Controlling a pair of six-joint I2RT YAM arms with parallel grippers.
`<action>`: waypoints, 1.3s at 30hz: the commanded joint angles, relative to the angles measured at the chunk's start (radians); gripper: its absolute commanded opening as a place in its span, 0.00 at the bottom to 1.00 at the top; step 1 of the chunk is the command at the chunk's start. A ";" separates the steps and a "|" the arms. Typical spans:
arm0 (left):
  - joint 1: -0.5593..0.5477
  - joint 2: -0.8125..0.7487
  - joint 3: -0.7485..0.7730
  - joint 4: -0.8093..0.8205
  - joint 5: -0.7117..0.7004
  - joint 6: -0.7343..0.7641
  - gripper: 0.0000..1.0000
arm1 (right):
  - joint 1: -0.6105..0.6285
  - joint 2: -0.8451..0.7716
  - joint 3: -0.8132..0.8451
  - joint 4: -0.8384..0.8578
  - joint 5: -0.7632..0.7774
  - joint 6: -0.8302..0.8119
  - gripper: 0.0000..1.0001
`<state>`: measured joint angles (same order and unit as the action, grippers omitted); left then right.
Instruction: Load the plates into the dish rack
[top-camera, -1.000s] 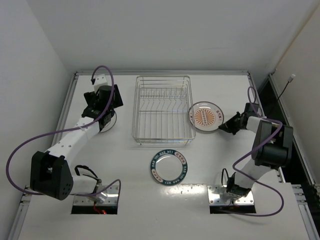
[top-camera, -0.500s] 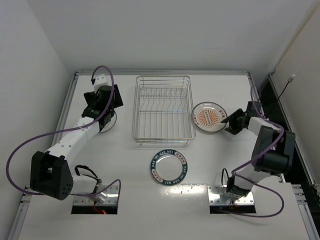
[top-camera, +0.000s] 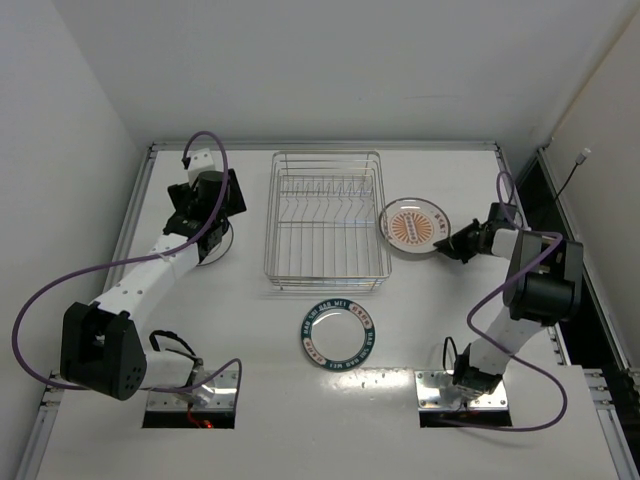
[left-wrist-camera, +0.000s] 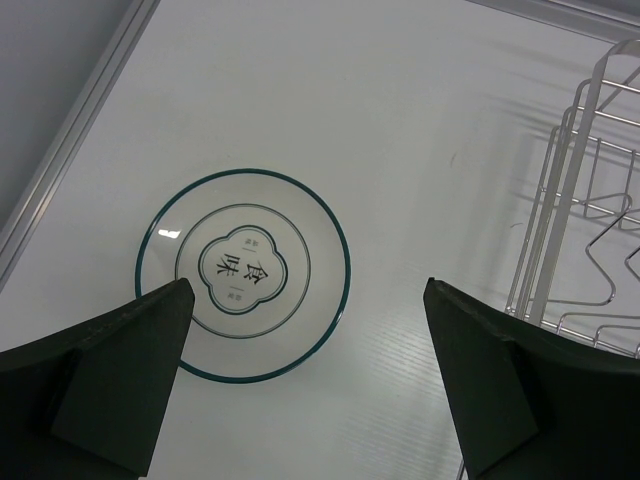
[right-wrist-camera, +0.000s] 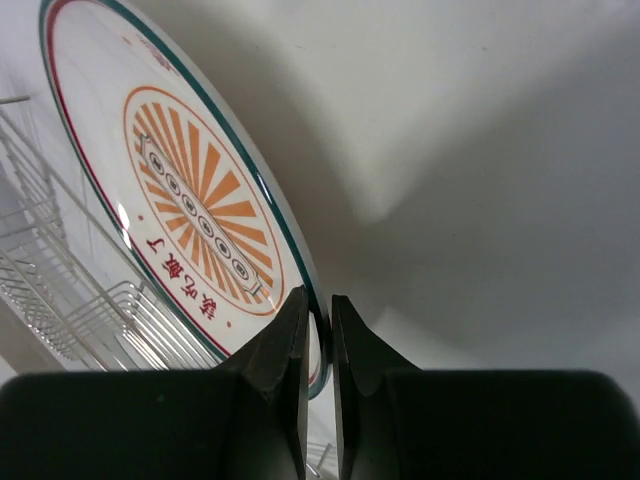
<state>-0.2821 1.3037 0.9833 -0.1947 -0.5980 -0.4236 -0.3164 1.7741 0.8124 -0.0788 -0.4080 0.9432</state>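
Right jaws clamp the orange-centred plate (right-wrist-camera: 200, 190) edgewise; left jaws gape above the pale plate (left-wrist-camera: 243, 275).

orange plate (top-camera: 414, 226): tilted, right of dish rack (top-camera: 326, 153) | teal-rim plate (top-camera: 339, 335): flat

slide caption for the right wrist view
Close-up: right gripper shut on the rim of the orange-patterned plate, dish rack wires at lower left
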 joint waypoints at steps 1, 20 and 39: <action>-0.009 -0.001 0.014 0.017 -0.006 -0.004 1.00 | 0.005 -0.048 -0.025 0.019 0.049 0.029 0.00; -0.009 -0.001 0.014 0.017 -0.006 -0.004 1.00 | 0.535 -0.605 0.315 -0.243 1.100 -0.259 0.00; -0.009 -0.001 0.014 0.017 -0.016 -0.004 1.00 | 0.832 -0.154 0.596 -0.230 1.397 -0.474 0.00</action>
<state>-0.2821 1.3056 0.9833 -0.1959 -0.5991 -0.4236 0.5072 1.5963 1.3407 -0.3676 0.9070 0.5312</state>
